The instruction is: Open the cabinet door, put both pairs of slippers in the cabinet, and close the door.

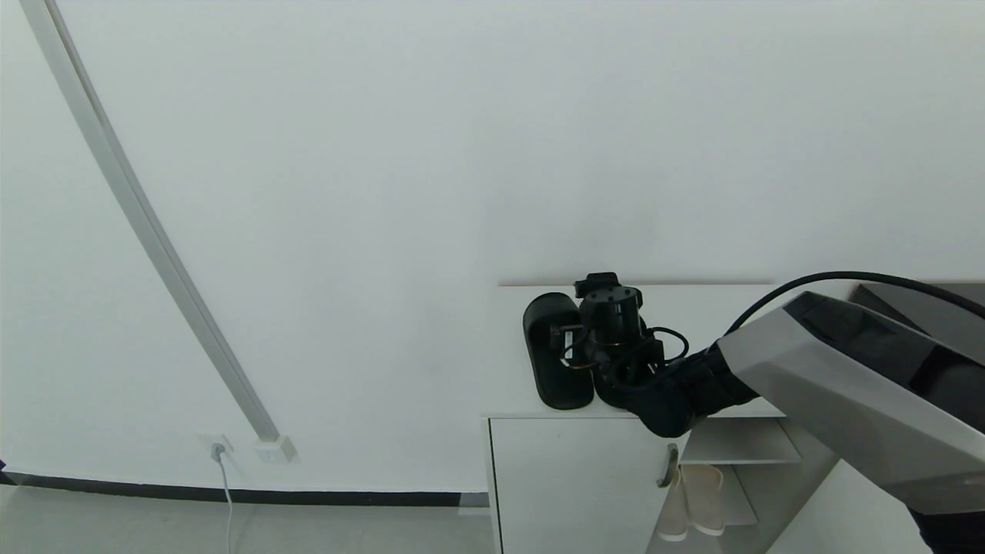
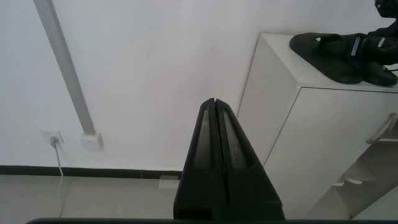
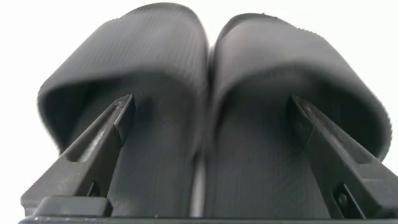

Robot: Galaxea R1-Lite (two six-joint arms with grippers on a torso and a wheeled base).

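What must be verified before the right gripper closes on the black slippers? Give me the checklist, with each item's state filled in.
1. right gripper open: ok, fingers apart.
2. inner sides of the black slippers between its fingers: ok, one finger inside each slipper.
3. cabinet compartment open: ok, shelves show beside the closed door panel.
4. white slippers inside: ok, on a lower shelf.
5. upper shelf free for the black pair: cannot tell, the arm hides part of it.
6. left gripper out of the way: ok, shut and empty, off beside the cabinet.
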